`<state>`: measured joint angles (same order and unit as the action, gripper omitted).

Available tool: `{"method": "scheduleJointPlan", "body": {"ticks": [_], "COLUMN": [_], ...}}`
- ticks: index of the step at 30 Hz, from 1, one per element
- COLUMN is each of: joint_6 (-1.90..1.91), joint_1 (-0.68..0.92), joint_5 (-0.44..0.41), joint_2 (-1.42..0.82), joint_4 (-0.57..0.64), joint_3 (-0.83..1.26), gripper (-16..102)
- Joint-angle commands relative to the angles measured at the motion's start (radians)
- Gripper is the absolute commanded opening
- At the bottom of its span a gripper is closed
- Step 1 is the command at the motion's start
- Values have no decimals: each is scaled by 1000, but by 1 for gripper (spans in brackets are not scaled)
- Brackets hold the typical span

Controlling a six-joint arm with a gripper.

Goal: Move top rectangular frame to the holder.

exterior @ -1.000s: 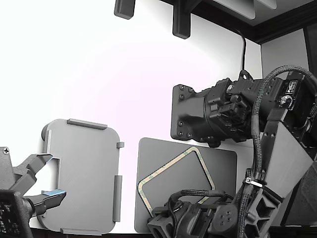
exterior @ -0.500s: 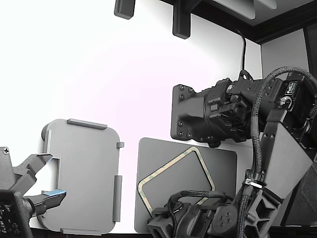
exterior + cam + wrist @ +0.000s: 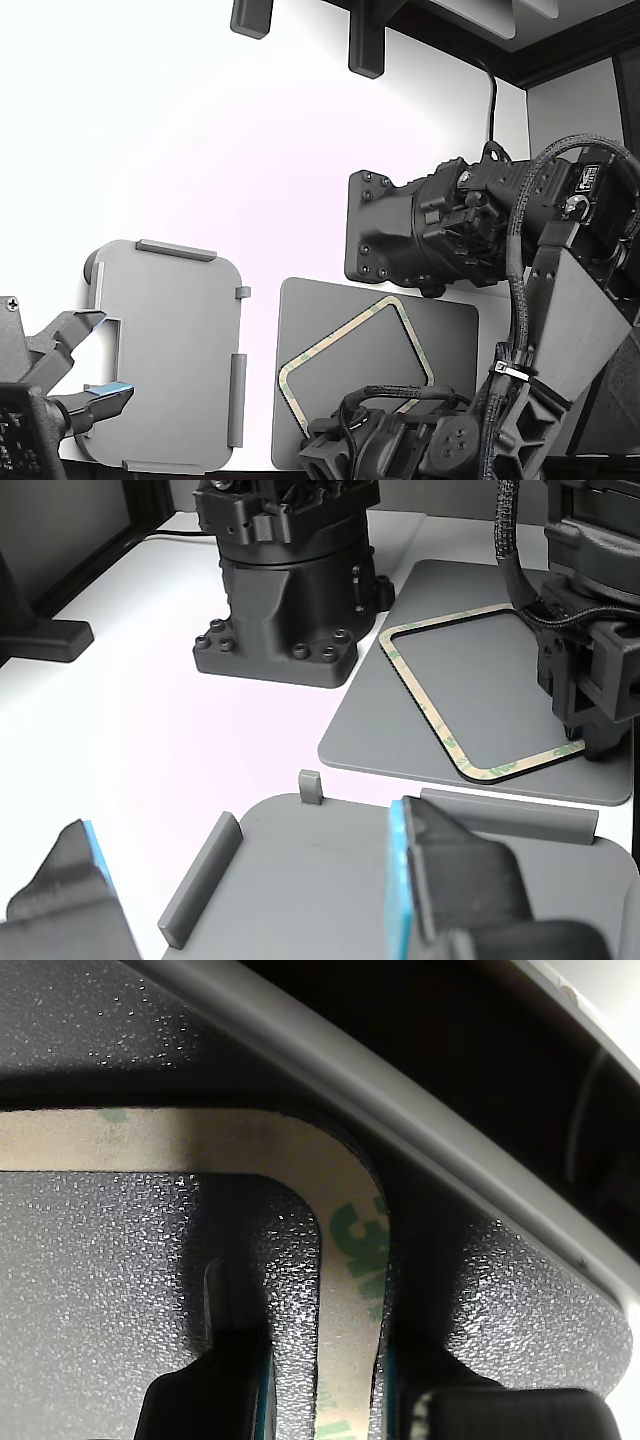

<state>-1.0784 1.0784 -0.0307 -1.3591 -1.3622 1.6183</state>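
While the white table fills most of the exterior view, the arm takes up that view's right side, black, with cable bundles and a grey housing. Its base stands bolted just beside the far edge of the pad. The holder, light grey with raised tabs on its edges, lies on the exterior view's left, near the pad but apart from it. The pad is dark grey, flat, speckled up close. The frame lies flat on the pad, tilted against the pad's edges, tan with green mottling; green print on its strip shows in the wrist view but cannot be read. The gripper is down at one corner of the frame, one finger inside the outline, the other outside, the strip running between them. Jaws stand close on either side of the strip, resting on or just above the pad; whether they actually pinch it I cannot tell. In the other view the gripper sits at the frame's near corner. A second gripper with blue pads shows over the holder, spread wide, holding nothing.
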Motion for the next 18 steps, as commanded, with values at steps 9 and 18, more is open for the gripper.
{"method": "scheduleJointPlan", "body": {"ticks": [9,18], "joint_6": [-8,46], "joint_1": [-8,-11], "joint_5": [-34,-37], "joint_2": [-20,-9], "joint_4": [41,-35], "joint_3": [-5,-95], "gripper": [-10,-10]}}
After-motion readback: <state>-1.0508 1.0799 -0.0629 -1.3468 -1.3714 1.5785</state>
